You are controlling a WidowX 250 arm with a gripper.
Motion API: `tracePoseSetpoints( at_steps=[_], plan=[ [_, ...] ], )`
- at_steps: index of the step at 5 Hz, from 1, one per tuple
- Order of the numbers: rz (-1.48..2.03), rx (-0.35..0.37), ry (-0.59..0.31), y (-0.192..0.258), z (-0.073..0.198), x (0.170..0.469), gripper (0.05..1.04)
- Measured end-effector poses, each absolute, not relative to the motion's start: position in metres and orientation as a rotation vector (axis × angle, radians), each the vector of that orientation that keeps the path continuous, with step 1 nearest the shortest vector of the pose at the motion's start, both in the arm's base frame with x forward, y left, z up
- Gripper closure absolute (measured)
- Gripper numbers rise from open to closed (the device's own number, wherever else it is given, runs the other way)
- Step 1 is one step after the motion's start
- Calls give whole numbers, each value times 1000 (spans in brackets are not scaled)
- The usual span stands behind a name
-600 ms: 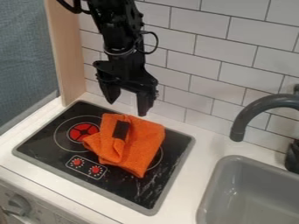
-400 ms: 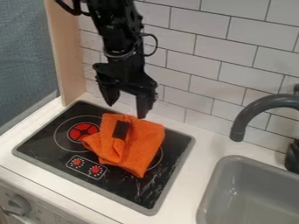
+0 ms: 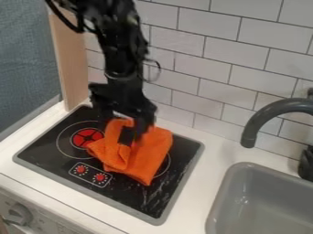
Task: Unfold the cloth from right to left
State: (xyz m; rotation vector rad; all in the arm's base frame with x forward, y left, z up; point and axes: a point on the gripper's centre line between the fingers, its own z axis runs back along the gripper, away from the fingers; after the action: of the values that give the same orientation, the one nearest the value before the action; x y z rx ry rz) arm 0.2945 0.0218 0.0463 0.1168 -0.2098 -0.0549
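You are looking at a wall of white rectangular tiles (image 3: 250, 59) that is rising behind the work, with a white countertop (image 3: 211, 157) running along its foot. Set into that countertop, a black cooktop (image 3: 137, 199) with a grey rim is lying at a slant. To your left in the view, a blue-grey fabric (image 3: 27, 59) is hanging, and on the right a grey sink (image 3: 263, 201) is sitting in the counter. Your black WidowX arm (image 3: 116, 43) is coming in from the top, left of the middle, and is reaching down over the back of the cooktop. Below it, your orange cloth (image 3: 149, 155) is lying folded and bunched on the cooktop, partly covering a burner ring. Your gripper (image 3: 125, 126) is hanging over the cloth's back edge and is standing wide, its two fingers well apart; you cannot tell whether they are touching the fabric of the cloth. A wooden side panel (image 3: 72, 64) is standing upright beside the tiles, and a dark grey faucet (image 3: 260, 119) is curving over toward the sink. A red burner (image 3: 87, 138) is showing just beside the cloth, a grey knob (image 3: 21, 212) is sticking out from the front at the lower left, a black patch (image 3: 125, 137) is lying on the cloth, and two red dials (image 3: 99, 177) are sitting near the cooktop's front edge
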Motion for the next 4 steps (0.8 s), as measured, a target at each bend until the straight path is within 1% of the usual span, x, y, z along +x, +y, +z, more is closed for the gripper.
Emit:
tracePoseSetpoints(
  at_steps=[1, 2, 3, 4],
  plan=[
    [-57, 128, -186, 19, 34, 291, 84],
    [-43, 169, -131, 23, 13, 288, 84],
    [-36, 168, -124, 23, 8, 291, 84],
    [-27, 157, -120, 24, 2, 292, 147]
  ],
)
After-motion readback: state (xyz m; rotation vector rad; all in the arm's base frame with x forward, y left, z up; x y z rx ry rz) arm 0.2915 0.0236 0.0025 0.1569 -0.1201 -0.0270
